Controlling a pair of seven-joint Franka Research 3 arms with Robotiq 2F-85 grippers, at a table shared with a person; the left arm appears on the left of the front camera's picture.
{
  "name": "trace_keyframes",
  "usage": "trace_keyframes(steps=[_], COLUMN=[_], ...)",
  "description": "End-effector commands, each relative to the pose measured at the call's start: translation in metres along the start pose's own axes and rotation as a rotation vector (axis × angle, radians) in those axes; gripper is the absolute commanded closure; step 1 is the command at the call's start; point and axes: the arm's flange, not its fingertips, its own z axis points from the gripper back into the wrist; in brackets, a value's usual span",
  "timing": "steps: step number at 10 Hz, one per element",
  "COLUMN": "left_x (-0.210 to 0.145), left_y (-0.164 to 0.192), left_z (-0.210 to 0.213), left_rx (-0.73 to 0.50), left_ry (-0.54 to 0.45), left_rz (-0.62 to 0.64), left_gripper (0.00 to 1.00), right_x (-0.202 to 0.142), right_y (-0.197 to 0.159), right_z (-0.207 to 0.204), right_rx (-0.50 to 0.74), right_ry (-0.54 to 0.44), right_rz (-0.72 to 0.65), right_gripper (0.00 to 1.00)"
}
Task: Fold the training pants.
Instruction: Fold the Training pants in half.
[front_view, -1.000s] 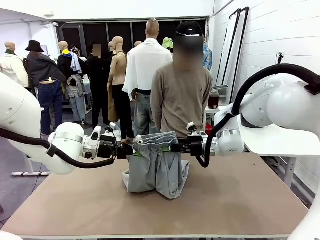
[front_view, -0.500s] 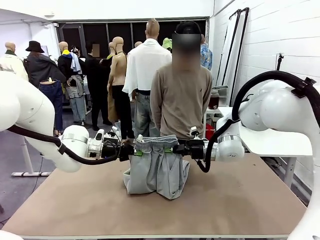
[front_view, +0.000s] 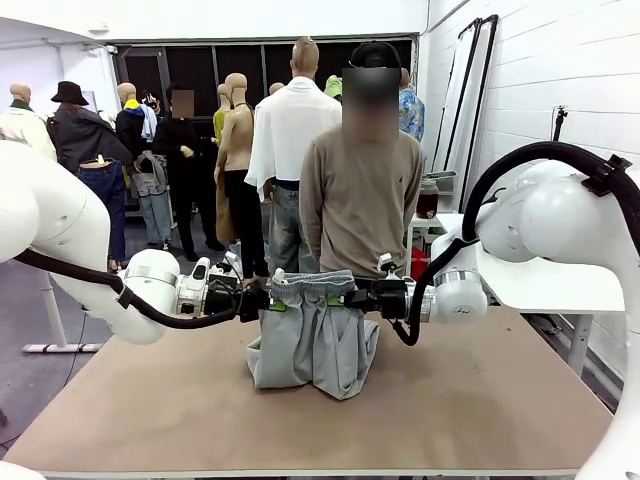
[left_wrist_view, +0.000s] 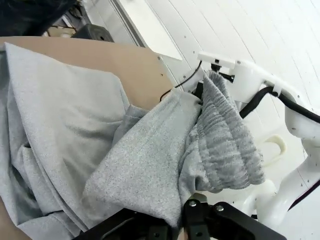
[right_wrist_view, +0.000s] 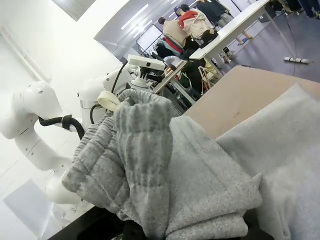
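Holding pants up by waistband at table middle: left gripper clamped on left end, right gripper clamped on right end, legs bunched on tabletop below, near person.

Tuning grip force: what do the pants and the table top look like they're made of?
Training pants: soft knit jersey, probably cotton blend; heathered grey, matte, draping in limp folds, ribbed gathered waistband. Table: likely fibreboard or hardboard; flat brown, matte, no visible grain.

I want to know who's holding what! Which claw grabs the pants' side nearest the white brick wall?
The right claw, pinching the training pants waistband; the left claw grips the opposite end.
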Motion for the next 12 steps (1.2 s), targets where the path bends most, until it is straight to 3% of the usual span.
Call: trace_keyframes(steps=[1,6,12], left_x=[0.012,0.02,0.013], left_y=[0.018,0.073,0.094], left_z=[0.001,-0.009,-0.015], left_rx=[0.027,0.047,0.072], left_ry=[-0.053,-0.077,-0.107], left_rz=[0.117,0.286,0.283], left_gripper=[1.0,1.0,1.0], right_x=[0.002,-0.016,-0.02], right_y=[-0.017,-0.045,-0.078], right_z=[0.005,0.011,0.016], right_rx=[-0.034,-0.101,-0.186], right_ry=[-0.03,-0.034,-0.044], right_rz=[-0.074,-0.151,-0.158], right_gripper=[1.0,1.0,1.0])
